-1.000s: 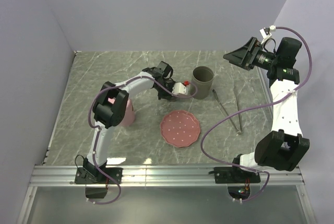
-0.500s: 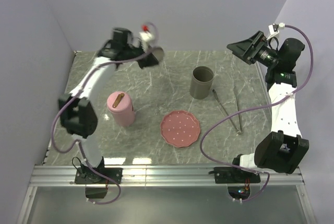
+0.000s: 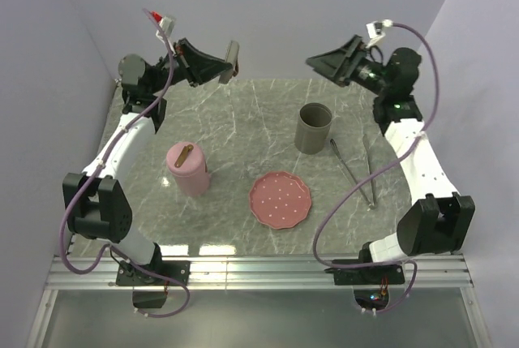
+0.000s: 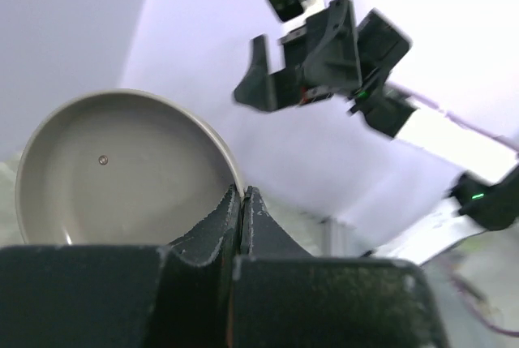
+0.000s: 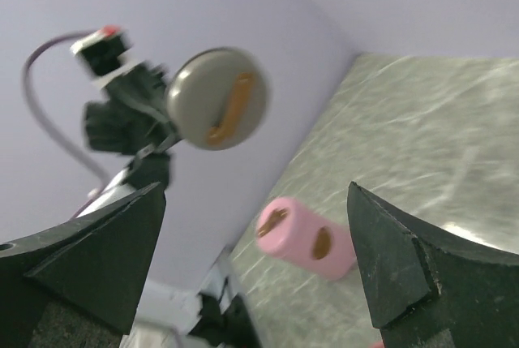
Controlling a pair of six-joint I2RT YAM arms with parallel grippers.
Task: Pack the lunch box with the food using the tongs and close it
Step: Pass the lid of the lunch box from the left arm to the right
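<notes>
Up high, grips the rim of a grey round lid (image 4: 122, 169) with the left gripper (image 4: 242, 195), fingers clenched on it, far back and left of the pink scalloped plate (image 3: 280, 199). Holds the right gripper (image 3: 328, 54) raised back-right of the plate, fingers spread wide, grasping nothing. Has the tongs (image 3: 357, 171) lying flat on the marble table (image 3: 243, 121) just right of the plate. Shows an open grey canister (image 3: 314, 129) behind the plate, a lidded pink canister (image 3: 190, 174) to its left.

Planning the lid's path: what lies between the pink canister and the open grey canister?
Nothing; the top view shows bare marble tabletop between the pink canister and grey canister. The pink scalloped plate sits nearer the arms, off that line.
</notes>
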